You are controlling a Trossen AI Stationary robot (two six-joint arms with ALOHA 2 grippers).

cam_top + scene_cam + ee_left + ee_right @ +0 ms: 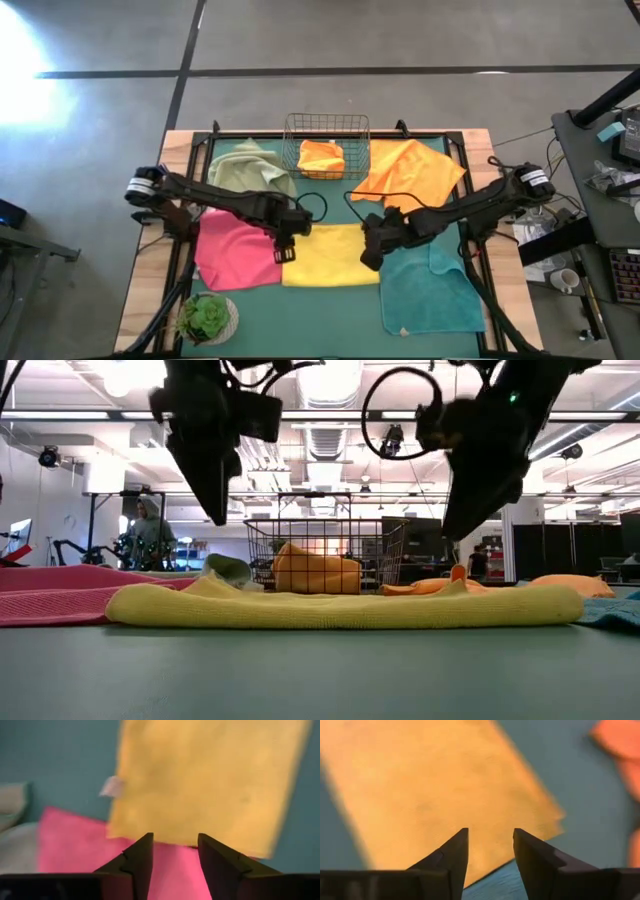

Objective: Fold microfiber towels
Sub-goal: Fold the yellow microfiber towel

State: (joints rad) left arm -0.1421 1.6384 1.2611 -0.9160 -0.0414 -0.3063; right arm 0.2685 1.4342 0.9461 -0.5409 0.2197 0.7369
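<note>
Low view only: both hands clear above yellow towel (340, 605), apparently empty.

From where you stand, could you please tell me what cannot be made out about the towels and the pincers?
- Yellow towel: its layer count is unclear; the low view shows only its near edge.
- Pink towel: part hidden under the left arm in the high view, cut off by the edge in the low view.
- Orange towel in the basket: its fold is too small to judge.
- Left pincer and right pincer: both open and empty; the blurred wrist views hide their height above the towel.

Both grippers (287, 247) (368, 256) open, raised, empty.
</note>
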